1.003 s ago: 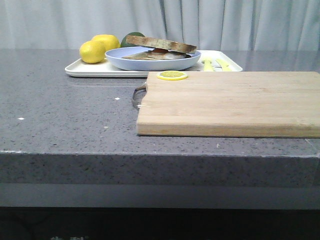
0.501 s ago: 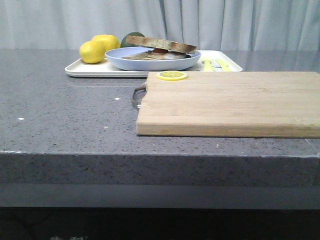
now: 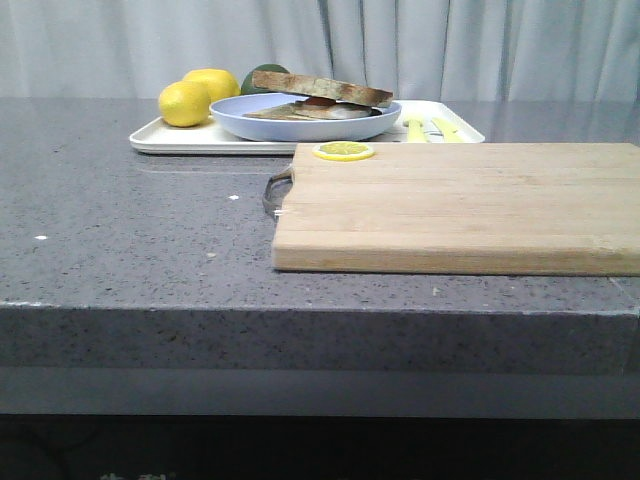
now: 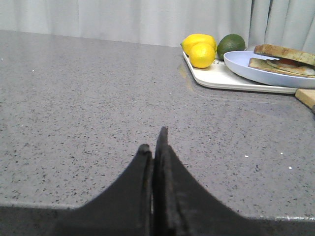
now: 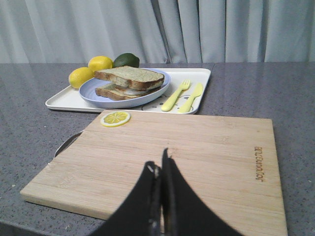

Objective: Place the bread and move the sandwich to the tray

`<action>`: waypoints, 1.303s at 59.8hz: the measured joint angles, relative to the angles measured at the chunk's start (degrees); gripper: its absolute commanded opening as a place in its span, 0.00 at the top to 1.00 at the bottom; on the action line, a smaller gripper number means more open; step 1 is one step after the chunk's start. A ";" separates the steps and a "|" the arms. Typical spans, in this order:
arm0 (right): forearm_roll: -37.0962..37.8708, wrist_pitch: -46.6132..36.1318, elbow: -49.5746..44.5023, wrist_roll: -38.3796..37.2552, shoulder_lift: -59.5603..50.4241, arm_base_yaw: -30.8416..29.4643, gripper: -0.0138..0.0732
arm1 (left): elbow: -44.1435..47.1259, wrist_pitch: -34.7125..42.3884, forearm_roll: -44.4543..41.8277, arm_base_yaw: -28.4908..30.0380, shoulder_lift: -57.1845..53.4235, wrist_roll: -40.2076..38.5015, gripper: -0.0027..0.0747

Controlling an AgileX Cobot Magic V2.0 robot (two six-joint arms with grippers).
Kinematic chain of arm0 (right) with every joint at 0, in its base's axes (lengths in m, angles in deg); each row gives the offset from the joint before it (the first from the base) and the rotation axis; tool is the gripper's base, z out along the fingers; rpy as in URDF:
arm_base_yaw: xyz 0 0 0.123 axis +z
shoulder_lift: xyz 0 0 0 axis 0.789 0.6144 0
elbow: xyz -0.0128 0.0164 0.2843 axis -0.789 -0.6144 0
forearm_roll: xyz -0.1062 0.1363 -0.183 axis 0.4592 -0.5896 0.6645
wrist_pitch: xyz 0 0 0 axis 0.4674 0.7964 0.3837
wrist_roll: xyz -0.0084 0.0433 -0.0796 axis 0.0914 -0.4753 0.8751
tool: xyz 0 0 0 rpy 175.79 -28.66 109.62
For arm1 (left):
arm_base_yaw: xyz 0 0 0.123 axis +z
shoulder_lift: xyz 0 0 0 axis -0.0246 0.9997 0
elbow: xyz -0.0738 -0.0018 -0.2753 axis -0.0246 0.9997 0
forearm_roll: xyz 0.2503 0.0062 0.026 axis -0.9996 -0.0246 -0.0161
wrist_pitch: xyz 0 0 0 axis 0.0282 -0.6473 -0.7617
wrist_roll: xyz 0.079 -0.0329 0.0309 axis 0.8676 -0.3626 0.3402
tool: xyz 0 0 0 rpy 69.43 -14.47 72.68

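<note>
We see brown-crusted egg sandwich [image 5: 129, 81], plain toast slice [image 5: 130, 76] on top, on pale blue round plate [image 5: 88, 88] already on white rectangular tray [image 5: 59, 101]. We judge task done: left tool [image 4: 154, 147] and right tool [image 5: 159, 172] pressed together, holding nothing, parked low over grey tabletop [image 4: 88, 98].

Cutting board [image 3: 460, 205] cut off at the right edge in front view, filling of the sandwich [image 5: 129, 82] mostly hidden between the slices, avocado [image 3: 262, 74] half hidden behind it, board's printed word [image 5: 259, 163] too small to read
</note>
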 measured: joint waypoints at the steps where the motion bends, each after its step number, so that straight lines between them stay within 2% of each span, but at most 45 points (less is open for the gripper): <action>1: 0.00 0.00 0.00 0.00 0.00 0.00 0.91 | 0.00 0.00 0.00 0.00 0.00 0.00 0.99; 44: 0.00 -0.05 0.00 0.00 0.00 0.00 0.91 | 0.00 0.00 0.00 0.00 0.00 0.00 0.99; 54: 0.62 -8.03 -3.07 0.00 0.00 0.00 0.91 | 0.00 0.00 0.00 0.00 0.00 0.00 0.99; 59: 3.84 -13.92 -7.11 -1.00 0.00 0.00 0.91 | 0.00 0.00 0.00 0.00 0.00 0.00 0.99; 65: 12.22 -18.30 -11.92 -6.33 0.00 0.00 0.91 | 0.00 0.00 0.00 0.00 0.00 0.00 0.99; 72: 23.04 -20.55 -16.96 -15.44 0.00 0.00 0.91 | 0.00 0.00 0.00 0.00 0.00 0.00 0.99; 78: 26.56 -21.06 -19.73 -20.61 -1.06 0.00 0.91 | 0.00 0.00 0.00 0.00 0.00 0.00 0.99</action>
